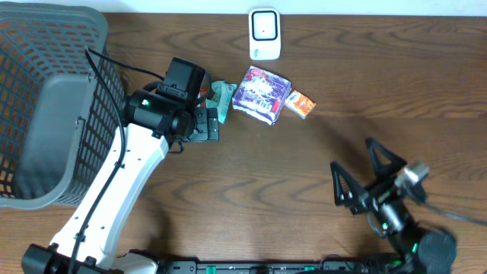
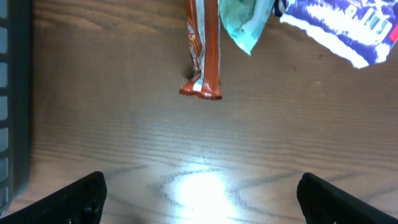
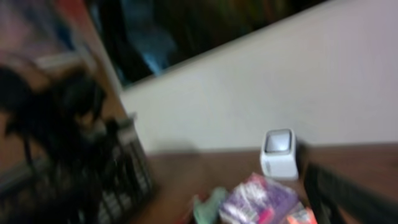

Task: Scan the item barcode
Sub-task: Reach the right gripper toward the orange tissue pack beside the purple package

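My left pincer stands wide apart with only bare desk between its tips, holding nothing. My right pincer is also spread and empty, moving but still well away from the goods near my edge of the desk.

I judge the item to pick is the small orange packet, the one my right pincer is heading for. It lies near the middle of the desk, its near part running out of the right wrist view.

What worries me:
- The purple packet lies just beside the orange one, perhaps overlapping it. If I close carelessly I could catch both.
- The orange packet is small, so a grip on the seal alone may slip or let it twist.
- I cannot see which face carries the barcode, so I might present the wrong side.
- The purple packet sits close to the way from the orange one to the scanner. A low carry could drag it along.
- The right wrist view is blurred, so I get no help from it.

By my count:
- Four packets: the orange-brown wrapper, the teal one, the purple one and a small orange packet.
- One scanner.
- One basket, at the left.
- Two arms.
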You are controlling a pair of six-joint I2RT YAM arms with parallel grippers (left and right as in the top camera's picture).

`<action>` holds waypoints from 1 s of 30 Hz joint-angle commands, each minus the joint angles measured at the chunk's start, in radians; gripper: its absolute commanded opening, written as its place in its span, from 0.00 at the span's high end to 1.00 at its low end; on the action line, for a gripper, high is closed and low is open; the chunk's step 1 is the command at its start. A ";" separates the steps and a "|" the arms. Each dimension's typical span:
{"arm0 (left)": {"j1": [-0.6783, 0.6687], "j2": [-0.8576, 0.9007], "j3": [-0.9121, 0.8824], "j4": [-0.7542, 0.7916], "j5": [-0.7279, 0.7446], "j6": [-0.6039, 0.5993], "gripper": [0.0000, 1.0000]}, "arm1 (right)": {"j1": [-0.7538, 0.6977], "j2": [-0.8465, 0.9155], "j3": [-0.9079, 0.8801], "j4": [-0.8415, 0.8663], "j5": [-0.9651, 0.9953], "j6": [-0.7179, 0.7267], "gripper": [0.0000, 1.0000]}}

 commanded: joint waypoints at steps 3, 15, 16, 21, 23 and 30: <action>0.005 0.007 0.003 -0.002 0.002 0.005 0.02 | -0.002 0.518 0.486 -0.443 0.006 -0.336 0.01; 0.005 0.007 0.003 -0.002 0.002 0.005 0.02 | 0.009 1.402 1.223 -0.935 -0.183 -0.500 0.05; 0.005 0.007 0.003 -0.002 0.002 0.005 0.02 | 0.027 1.434 1.223 -0.939 -0.100 -0.556 0.18; 0.005 0.007 0.003 -0.002 0.002 0.005 0.02 | 0.199 1.581 1.223 -0.934 0.397 -0.637 0.20; 0.005 0.007 0.003 -0.002 0.002 0.005 0.02 | 0.249 1.634 1.223 -0.919 0.460 -0.698 0.21; 0.005 0.007 0.003 -0.002 0.002 0.005 0.02 | 0.311 1.818 1.223 -0.879 0.690 -0.715 0.36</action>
